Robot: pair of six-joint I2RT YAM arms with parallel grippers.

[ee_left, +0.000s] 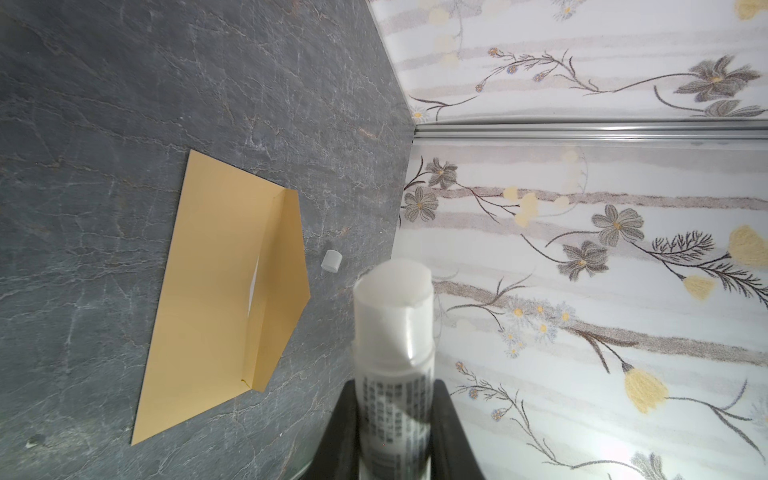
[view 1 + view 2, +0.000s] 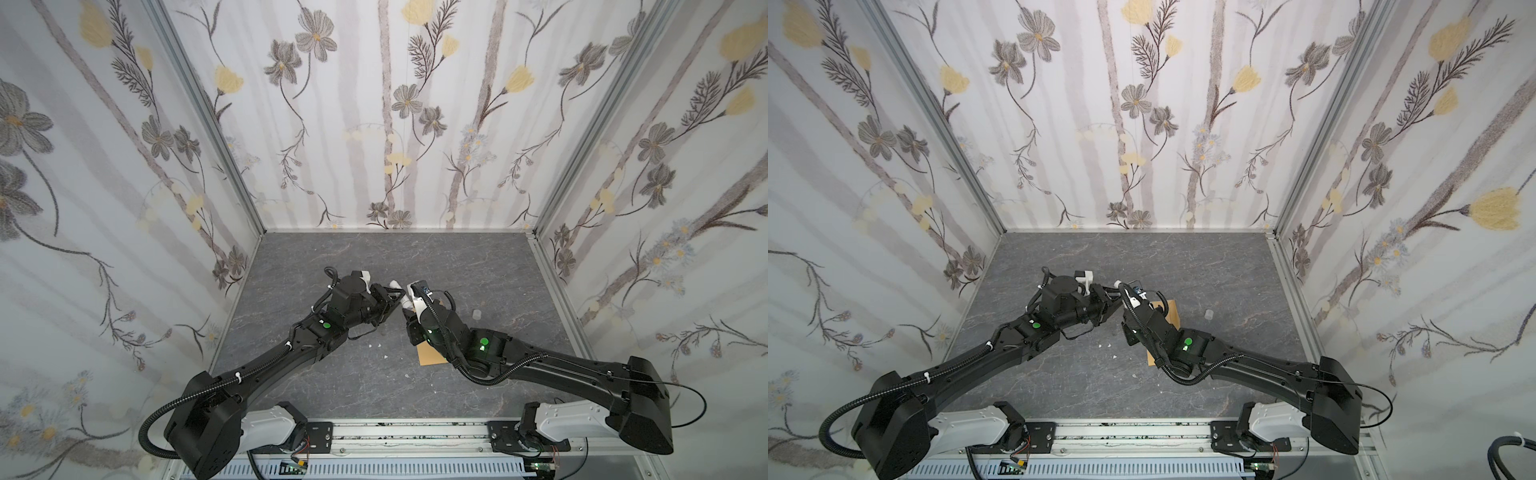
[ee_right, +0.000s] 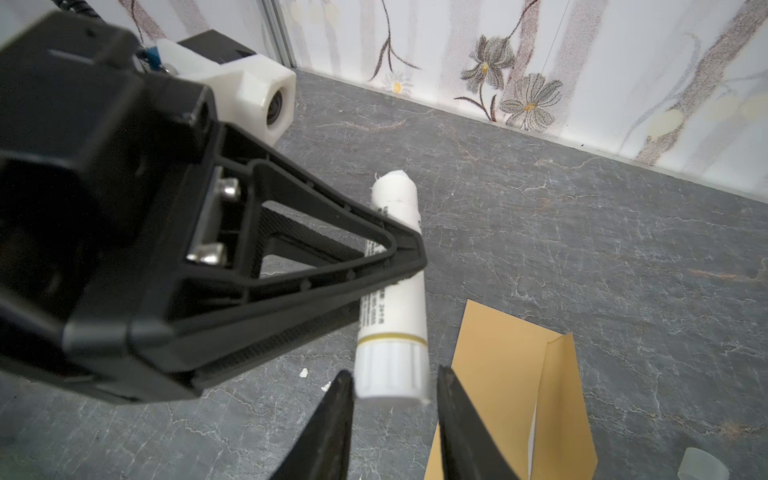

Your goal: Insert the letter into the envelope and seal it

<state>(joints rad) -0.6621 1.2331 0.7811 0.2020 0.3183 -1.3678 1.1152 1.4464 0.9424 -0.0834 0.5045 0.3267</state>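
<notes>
Though mostly covered by the right arm in both top views, counts as 1 envelope [image 1: 208, 291], flat on the counter [image 1: 104, 124] with its pointed flap folded open. Also 1 letter [image 1: 252, 286], tucked inside that envelope, seen only as a white sliver at the mouth. 1 glue stick [image 3: 392, 316], uncapped, held up off the counter near the envelope, on the side away from the flap. 1 translucent cap [image 1: 331, 261], resting apart, just beside the flap's point. 4 small white specks [image 2: 385, 356], scattered near the envelope, likewise away from the flap. 2 arms.

Left gripper [image 1: 394, 388]: narrow, clamped across the glue stick's printed barrel. Right gripper [image 3: 392, 374]: partly open, jaws straddling the stick's ribbed base, with a thin gap showing on 1 side; cannot tell about contact on the other.

Envelope cut off at the frame edge in the right wrist view. Print on the stick too blurred to read.
</notes>
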